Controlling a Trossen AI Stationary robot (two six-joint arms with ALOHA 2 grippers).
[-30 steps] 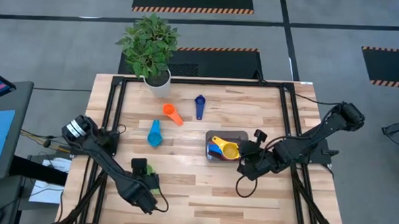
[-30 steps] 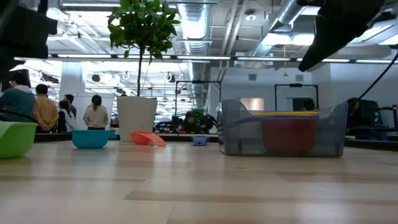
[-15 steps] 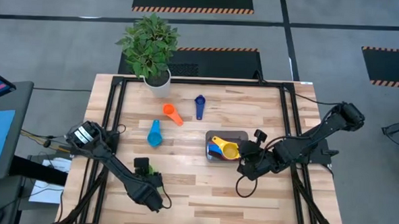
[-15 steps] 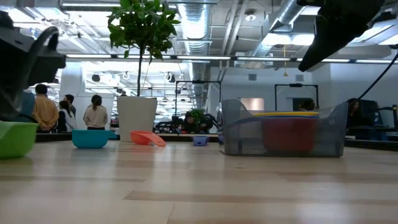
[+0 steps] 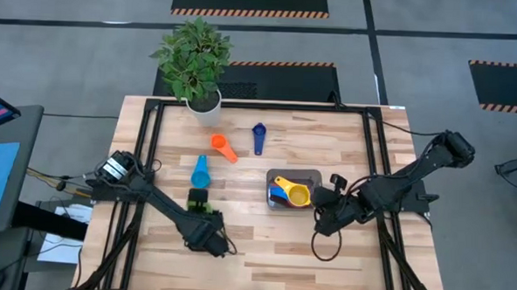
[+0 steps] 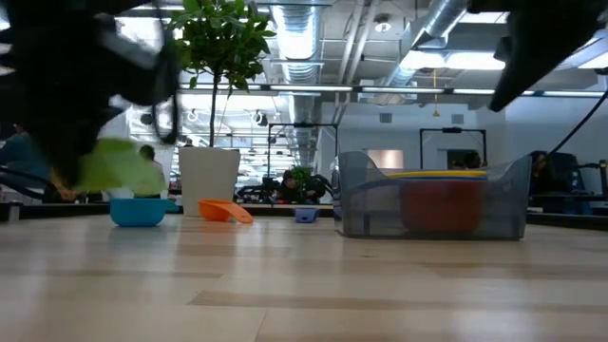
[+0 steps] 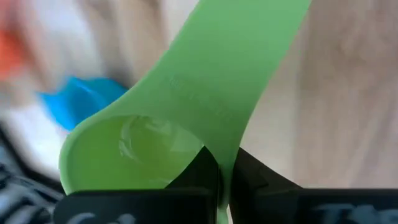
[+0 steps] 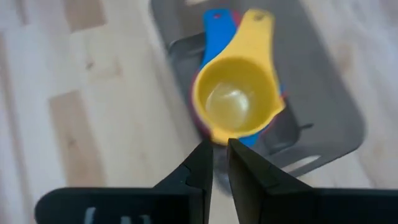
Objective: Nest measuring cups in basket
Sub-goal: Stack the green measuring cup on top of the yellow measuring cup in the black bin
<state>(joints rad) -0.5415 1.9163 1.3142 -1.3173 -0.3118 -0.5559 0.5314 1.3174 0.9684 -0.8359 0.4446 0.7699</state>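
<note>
The left gripper [image 5: 198, 214] pinches the green cup [image 7: 186, 118], holding it above the table [image 5: 263, 250], near the light blue cup [image 5: 200, 172]. The right gripper [image 5: 320, 204] hovers just beside the basket [image 5: 314, 175], fingers narrowly apart and empty. The yellow cup [image 8: 237, 102] sits nested in the basket. Orange [image 5: 223, 147] and dark blue [image 5: 258, 137] cups lie apart.
</note>
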